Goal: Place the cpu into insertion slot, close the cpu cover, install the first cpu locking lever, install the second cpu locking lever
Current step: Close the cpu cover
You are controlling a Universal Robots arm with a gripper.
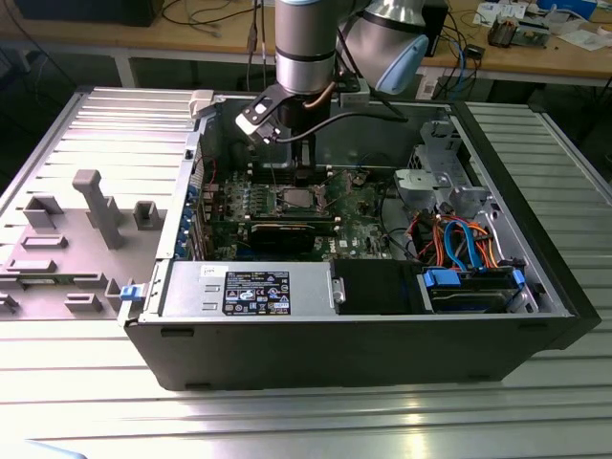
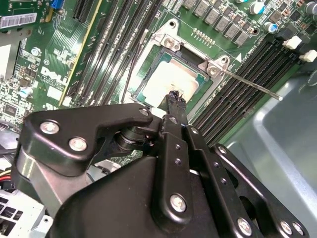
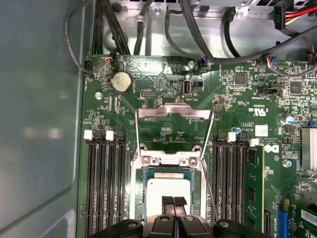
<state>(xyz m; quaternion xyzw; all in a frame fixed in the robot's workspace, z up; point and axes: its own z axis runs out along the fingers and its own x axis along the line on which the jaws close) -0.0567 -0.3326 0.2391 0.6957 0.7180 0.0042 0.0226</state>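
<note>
Closest to us in both wrist views is the black claw (image 2: pixel 174 95). Its two fingers (image 3: pixel 167 201) are pressed tight together, and we see nothing held between them. The tips sit right at the edge of the cpu (image 2: pixel 171 79). They may be touching it or just above it; we cannot tell which.

In the exterior view we go from that view's left to its right. First comes one grey side panel (image 1: pixel 124 134), lying flat on the metal counter (image 1: pixel 287 421). Next is one open computer case (image 1: pixel 335 354), with one power box (image 1: pixel 256 292) along its near wall. The one robot arm (image 1: pixel 306 43) reaches down into the middle of the case, over the green motherboard (image 1: pixel 363 206). At the right end is a bunch of orange and blue cables (image 1: pixel 459 239).

Now the job. The cpu lies flat inside the insertion slot (image 3: pixel 168 172), so we think the first step is done. The cpu cover (image 3: pixel 173 111) is flipped up and open, away from the chip, so it is not closed yet. One thin locking lever (image 2: pixel 250 85) sticks out loose from a corner of the slot. We cannot pick out the other lever for sure. We judge that three steps are left: the cover and both levers.

We count one cpu, one slot, one cover and one claw.
</note>
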